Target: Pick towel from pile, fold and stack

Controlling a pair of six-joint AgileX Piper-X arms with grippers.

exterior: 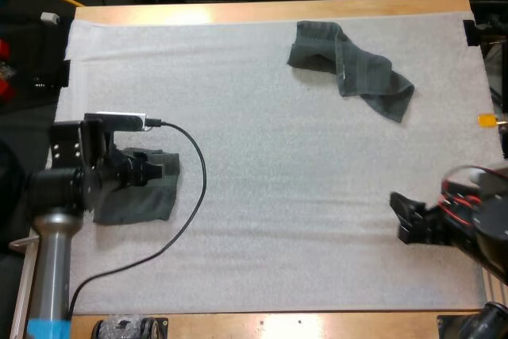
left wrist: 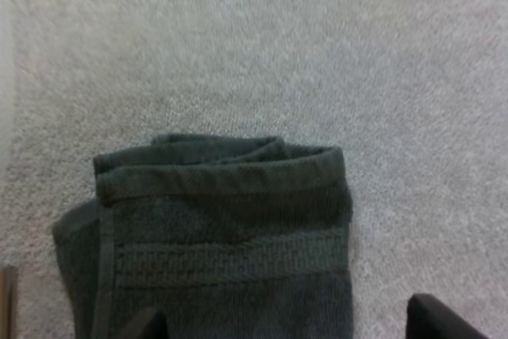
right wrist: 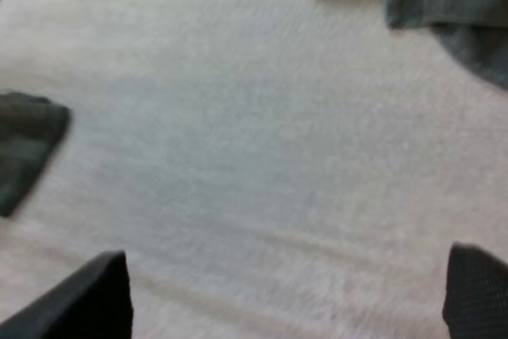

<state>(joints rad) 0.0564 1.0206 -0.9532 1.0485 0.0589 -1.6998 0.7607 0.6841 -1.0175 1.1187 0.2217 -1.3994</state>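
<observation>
White mat [exterior: 278, 196] covers the wooden tabletop [exterior: 262, 12], and two dark grey-green towels lie on it. Our left jaws hang high over the folded towel [left wrist: 230, 236] at the near left of the mat. They stand apart. One side is above the cloth and the other is out over bare mat, past the towel's right edge, so they hold nothing. Our right jaws, at the end of the right arm [exterior: 476, 224], are wide apart too, high over bare mat at the near right.

Well away from both, at the far right of the mat, lies the crumpled towel [exterior: 349, 69]. It is all bunched up, with one end trailing toward the near right. We think this is the one to fetch next.

It looks soft, light and floppy. It will likely sag and bend when we lift it, and it should not break or slip much. We would pinch it at a corner or a loose edge, maybe the trailing end, so it hangs open for folding.

We see no brand or words that we can read on either towel.
</observation>
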